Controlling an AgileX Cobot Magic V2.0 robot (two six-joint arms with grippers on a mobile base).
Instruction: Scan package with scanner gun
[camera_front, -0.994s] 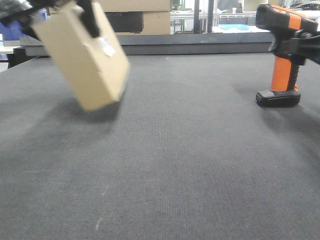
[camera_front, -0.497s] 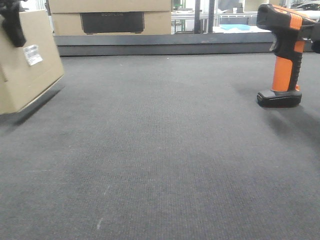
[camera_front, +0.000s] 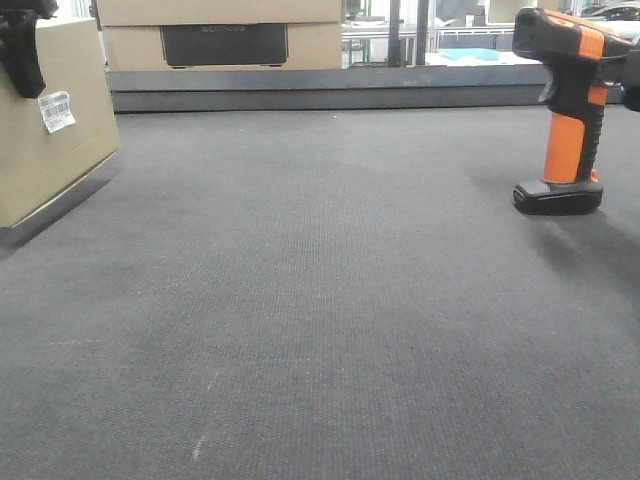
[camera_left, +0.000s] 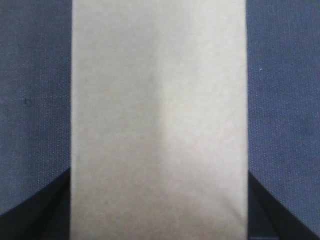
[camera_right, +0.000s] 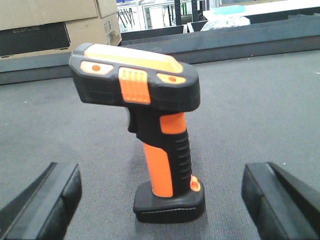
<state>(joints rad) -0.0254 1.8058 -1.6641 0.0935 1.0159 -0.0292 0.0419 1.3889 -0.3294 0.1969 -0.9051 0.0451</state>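
Left hand (camera_left: 158, 175): pinching the package (camera_left: 159, 100) by two opposite sides, fingers flush to the cardboard. Its wrist view shows only a blank face.

Right hand (camera_right: 160, 172): spread wide. The scanner gun (camera_right: 135, 85) stands on its base just ahead, between the fingers, touched by neither. Probably stood upright so the handle is easy to grab.

The front view adds the white label (camera_front: 56, 110), turned toward the scanner's side. Package low over the surface (camera_front: 320, 300); contact unclear. Far beyond both hands: stacked cartons (camera_front: 220, 30).

right gripper (camera_right: 160, 197): matte black, wedge-shaped | left gripper (camera_left: 159, 212): plain black
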